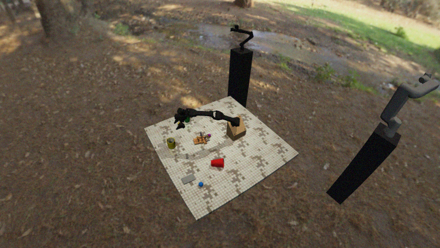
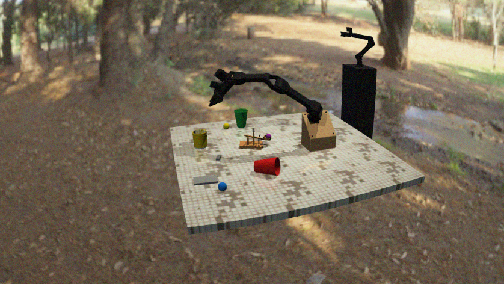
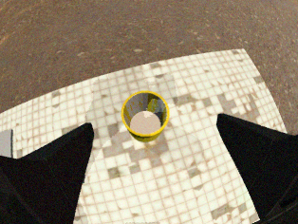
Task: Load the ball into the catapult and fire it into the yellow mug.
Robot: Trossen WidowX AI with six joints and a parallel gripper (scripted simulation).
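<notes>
The wooden catapult [image 1: 201,139] [image 2: 251,141] stands mid-table, with a purple ball [image 1: 209,135] [image 2: 268,135] resting in the cup of its arm. The yellow mug [image 1: 171,143] [image 2: 199,138] [image 3: 145,115] stands upright near the table's left edge and looks empty in the wrist view. My gripper [image 1: 179,122] [image 2: 215,98] is open and empty. It hangs high above the table, between the catapult and the mug, tilted toward the mug. In the wrist view the two dark fingers frame the mug and the catapult is out of view.
A green cup [image 2: 240,117] and a small yellow ball [image 2: 225,125] sit at the back. A red cup [image 1: 217,163] [image 2: 267,166] lies on its side in front. A grey slab [image 1: 188,178] [image 2: 205,180], a blue ball [image 1: 200,184] [image 2: 221,186] and a small grey block [image 2: 218,157] lie near the front left.
</notes>
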